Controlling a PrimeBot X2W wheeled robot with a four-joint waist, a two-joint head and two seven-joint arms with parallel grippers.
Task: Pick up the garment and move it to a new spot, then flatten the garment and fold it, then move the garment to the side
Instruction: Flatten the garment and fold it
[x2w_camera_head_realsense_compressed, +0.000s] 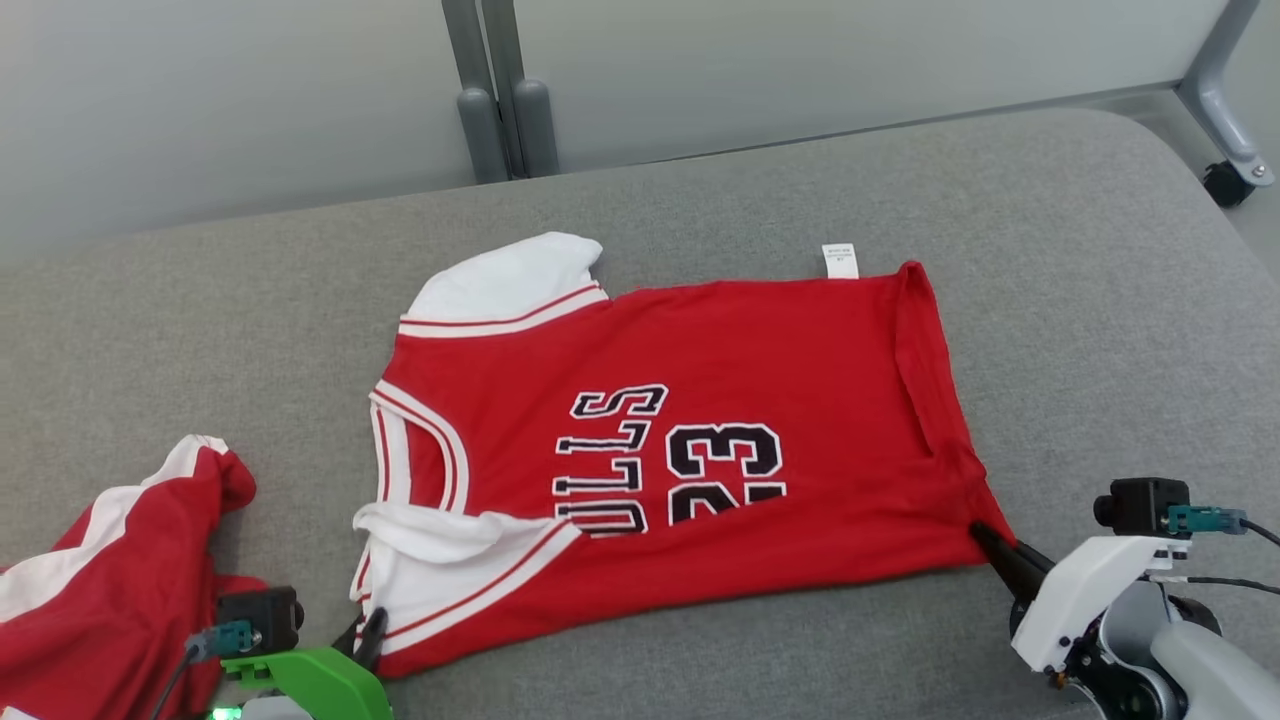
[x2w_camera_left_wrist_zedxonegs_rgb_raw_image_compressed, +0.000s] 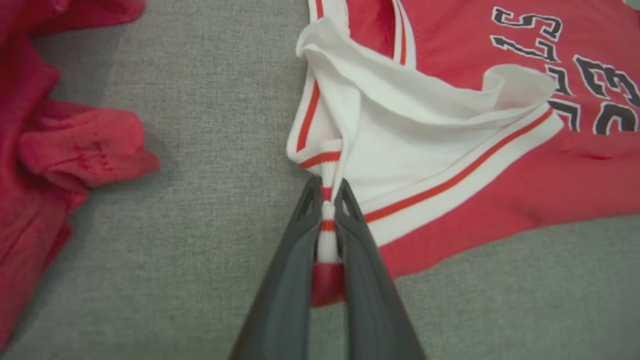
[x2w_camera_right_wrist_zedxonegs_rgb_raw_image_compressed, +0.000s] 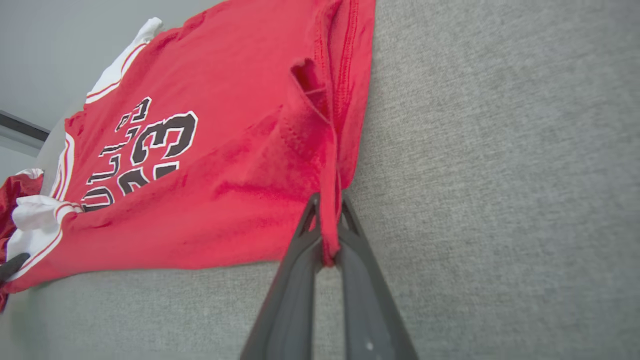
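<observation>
Jersey (x2w_camera_head_realsense_compressed: 700, 450), red with white trim, is lying spread across the middle of the grey cushion (x2w_camera_head_realsense_compressed: 1100, 300), its printed front facing up. At the cushion's near left part, the left gripper (x2w_camera_head_realsense_compressed: 368, 630) is pinching the jersey's white-and-red banded sleeve edge, its fingers closed tight on the cloth. Toward the cushion's near right part, the right gripper (x2w_camera_head_realsense_compressed: 985, 535) is clamping the red hem corner, jaws likewise closed on fabric. Another red garment (x2w_camera_head_realsense_compressed: 110, 580) is lying crumpled at the cushion's near left edge.
</observation>
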